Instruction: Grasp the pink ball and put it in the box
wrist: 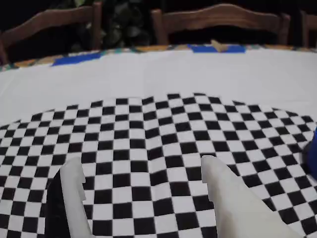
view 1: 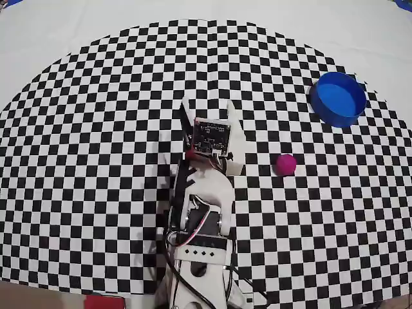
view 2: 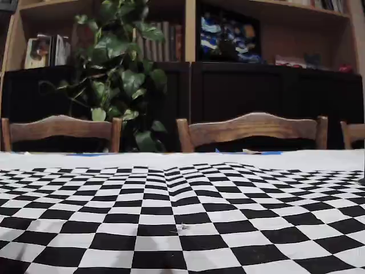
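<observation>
In the overhead view the pink ball (view 1: 286, 164) lies on the checkered cloth, to the right of the arm and level with its wrist. The box (view 1: 338, 98), a round blue tub, stands further up and to the right, apart from the ball. My gripper (view 1: 209, 106) points toward the top of that view, open, with nothing between its fingers. In the wrist view the gripper (wrist: 141, 166) shows two white fingers (wrist: 74, 188) spread wide over bare checkers. A blue sliver of the box (wrist: 313, 153) shows at the right edge. The ball is out of the wrist and fixed views.
The checkered cloth (view 1: 96, 161) lies on a white tablecloth (view 1: 64, 38). Wooden chairs (view 2: 251, 131) stand beyond the table's far edge, with a plant (view 2: 120, 74) and bookshelves behind. The arm's base and cables (view 1: 199, 270) fill the bottom centre of the overhead view.
</observation>
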You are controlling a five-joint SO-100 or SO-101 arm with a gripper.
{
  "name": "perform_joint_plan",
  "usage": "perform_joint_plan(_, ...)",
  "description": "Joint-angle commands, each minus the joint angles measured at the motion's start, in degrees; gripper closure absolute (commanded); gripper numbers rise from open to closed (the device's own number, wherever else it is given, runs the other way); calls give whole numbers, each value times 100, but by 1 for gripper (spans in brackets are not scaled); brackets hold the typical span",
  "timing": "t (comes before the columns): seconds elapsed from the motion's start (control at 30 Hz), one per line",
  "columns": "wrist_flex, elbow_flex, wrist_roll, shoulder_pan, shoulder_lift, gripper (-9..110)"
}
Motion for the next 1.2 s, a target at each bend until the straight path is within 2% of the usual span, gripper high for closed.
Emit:
perform_joint_plan(0.0,-97,35,-62,220,-35,74)
perform_joint_plan(0.67,-70,35,-62,2145,-141,74)
perform_joint_plan(1.17,-176,35,-53,2865,-149,75)
